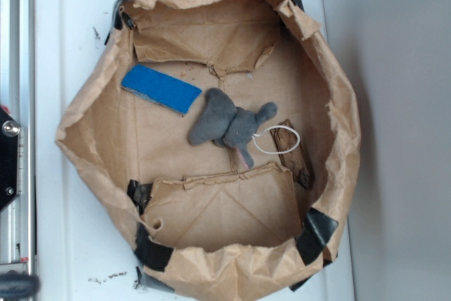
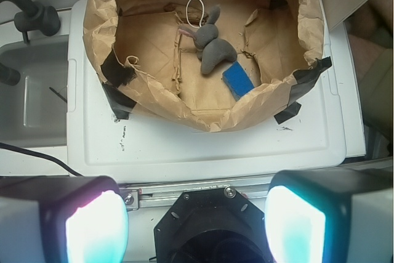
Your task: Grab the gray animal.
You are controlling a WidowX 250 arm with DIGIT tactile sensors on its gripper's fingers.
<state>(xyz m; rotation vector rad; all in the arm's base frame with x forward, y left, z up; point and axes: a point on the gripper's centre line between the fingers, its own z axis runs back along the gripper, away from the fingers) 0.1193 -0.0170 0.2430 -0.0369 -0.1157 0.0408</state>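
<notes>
My gripper [image 2: 196, 223] is hanging wide open, empty, well short of the gray animal [image 2: 211, 46]. I'm not risking snagging the paper bag [image 2: 203, 112] rim or pinching the blue pad [image 2: 238, 80].

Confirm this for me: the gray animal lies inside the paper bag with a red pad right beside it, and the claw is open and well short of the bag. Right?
Not quite. The pad beside the gray animal is blue, not red; the exterior view shows it plainly. The rest holds: both lie inside the paper bag, and the wrist view shows the claw open, well short of the bag.
</notes>
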